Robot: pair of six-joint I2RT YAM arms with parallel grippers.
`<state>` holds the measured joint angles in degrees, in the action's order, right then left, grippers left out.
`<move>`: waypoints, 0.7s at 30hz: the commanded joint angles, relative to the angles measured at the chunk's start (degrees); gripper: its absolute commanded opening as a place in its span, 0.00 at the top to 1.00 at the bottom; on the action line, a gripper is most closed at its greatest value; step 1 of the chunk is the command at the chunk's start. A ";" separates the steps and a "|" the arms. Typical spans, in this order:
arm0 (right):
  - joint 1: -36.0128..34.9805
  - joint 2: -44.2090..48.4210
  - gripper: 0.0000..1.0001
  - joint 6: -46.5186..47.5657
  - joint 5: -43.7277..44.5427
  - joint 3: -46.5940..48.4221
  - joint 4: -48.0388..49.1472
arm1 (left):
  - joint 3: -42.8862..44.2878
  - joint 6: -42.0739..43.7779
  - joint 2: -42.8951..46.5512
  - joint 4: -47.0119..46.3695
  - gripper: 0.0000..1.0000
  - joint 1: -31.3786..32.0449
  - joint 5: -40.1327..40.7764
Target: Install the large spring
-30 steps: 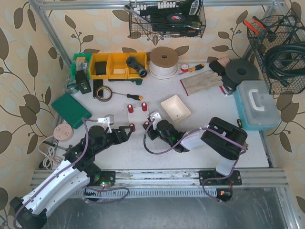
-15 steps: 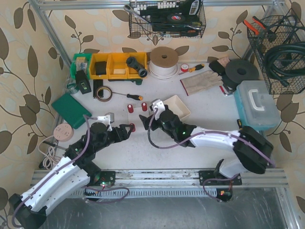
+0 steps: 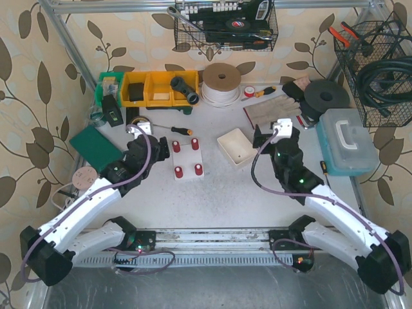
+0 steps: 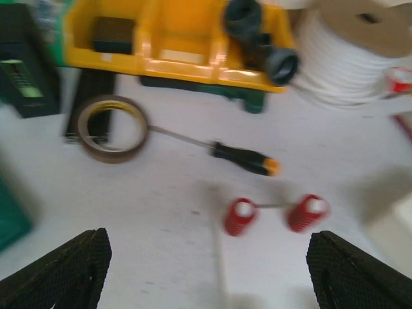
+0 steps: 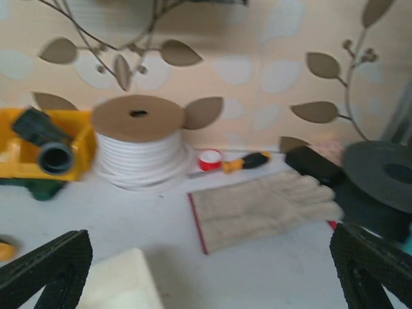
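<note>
Four red springs (image 3: 197, 169) stand on a white plate (image 3: 187, 158) in the middle of the tabletop (image 3: 225, 199), between the two arms. The left claw (image 4: 206, 277) is wide open and holds nothing, near the tape roll (image 4: 109, 129) and the screwdriver (image 4: 244, 159), with two of the springs just in front of it. The right claw (image 5: 206, 270) is wide open and holds nothing too, off to the right by the white tray (image 3: 237, 146) and the glove (image 5: 264, 206).

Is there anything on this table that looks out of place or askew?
Only one thing: the black pipe fitting lies at a slant inside the yellow bin. Nothing looks spilled or broken.
</note>
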<state>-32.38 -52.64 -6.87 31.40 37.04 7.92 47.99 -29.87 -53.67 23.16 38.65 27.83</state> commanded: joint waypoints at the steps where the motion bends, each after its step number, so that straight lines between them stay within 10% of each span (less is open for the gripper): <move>1: 2.06 3.35 0.00 7.98 8.70 -7.37 3.34 | -4.44 12.09 -1.33 -8.60 0.14 -4.01 15.40; 10: 11.82 -3.34 0.00 5.20 14.36 -14.89 10.40 | -19.04 19.32 -5.92 -32.93 0.14 -22.14 13.45; 21: 19.34 -18.42 0.00 11.73 2.22 -22.37 37.16 | -25.48 33.60 -21.58 -59.26 0.15 -28.47 7.52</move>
<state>-13.50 -66.06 1.43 37.74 15.27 32.29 22.59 -0.23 -74.37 -24.84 12.40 38.54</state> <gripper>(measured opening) 0.992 0.866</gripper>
